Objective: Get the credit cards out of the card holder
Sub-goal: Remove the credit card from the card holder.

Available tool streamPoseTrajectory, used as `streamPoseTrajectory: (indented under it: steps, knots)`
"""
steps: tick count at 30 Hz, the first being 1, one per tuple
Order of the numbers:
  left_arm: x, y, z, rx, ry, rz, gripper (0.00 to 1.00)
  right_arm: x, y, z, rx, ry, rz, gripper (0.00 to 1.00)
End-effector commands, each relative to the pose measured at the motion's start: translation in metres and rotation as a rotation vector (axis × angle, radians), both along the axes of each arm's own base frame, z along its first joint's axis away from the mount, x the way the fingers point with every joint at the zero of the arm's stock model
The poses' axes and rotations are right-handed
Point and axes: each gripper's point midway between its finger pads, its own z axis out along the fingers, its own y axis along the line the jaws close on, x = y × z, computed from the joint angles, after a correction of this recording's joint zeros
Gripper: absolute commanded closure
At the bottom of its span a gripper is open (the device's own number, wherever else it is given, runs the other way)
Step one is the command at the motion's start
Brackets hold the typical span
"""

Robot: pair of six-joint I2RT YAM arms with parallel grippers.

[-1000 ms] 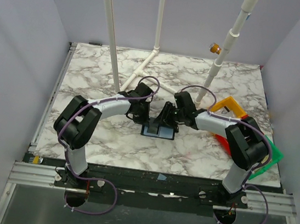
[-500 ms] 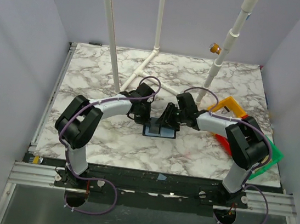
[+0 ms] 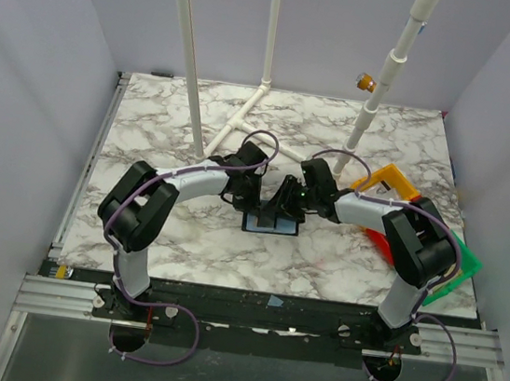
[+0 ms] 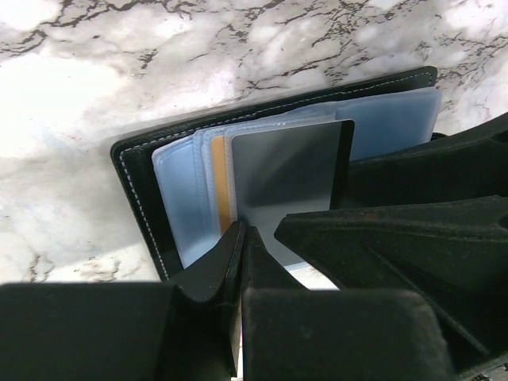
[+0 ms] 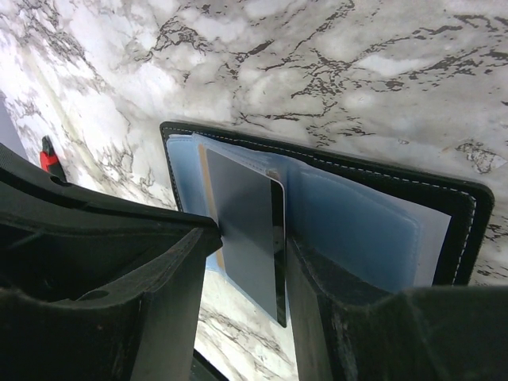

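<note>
Card holder (image 4: 135, 171) open on desk (image 4: 119, 63)
Right tool (image 5: 238, 262) straddles grey card (image 5: 246, 230); left tool (image 4: 242, 262) pinched shut just beside it

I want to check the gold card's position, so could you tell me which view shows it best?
The left wrist view: the gold card shows as a strip between blue sleeves. The right wrist view shows only a sliver; the top view cannot resolve it.

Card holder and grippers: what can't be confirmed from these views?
- Top external: card holder mostly covered by both grippers; cards too small to count.
- Left wrist: grey card lower edge hidden behind the fingers; grip unconfirmed.
- Right wrist: tan card only a sliver.
</note>
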Motion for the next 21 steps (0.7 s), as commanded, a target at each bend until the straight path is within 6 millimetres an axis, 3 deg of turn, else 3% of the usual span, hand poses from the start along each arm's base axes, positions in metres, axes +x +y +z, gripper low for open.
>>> streamPoseTrajectory:
  steps: [1, 11, 17, 21]
  knots:
    - [-0.003, -0.013, -0.001, -0.025, 0.027, -0.018, 1.0, -0.008, 0.004, -0.008, 0.03, 0.035, 0.022, 0.53]
    - [-0.01, -0.003, -0.02, 0.029, 0.076, 0.006, 1.0, -0.005, -0.02, 0.001, 0.114, 0.017, -0.002, 0.53]
    - [-0.011, -0.004, -0.022, 0.026, 0.085, 0.007, 1.0, -0.013, -0.017, 0.008, 0.253, 0.032, 0.03, 0.55]
    - [-0.01, -0.006, -0.02, 0.02, 0.082, 0.005, 1.0, -0.017, -0.013, 0.003, 0.296, 0.063, 0.029, 0.58]
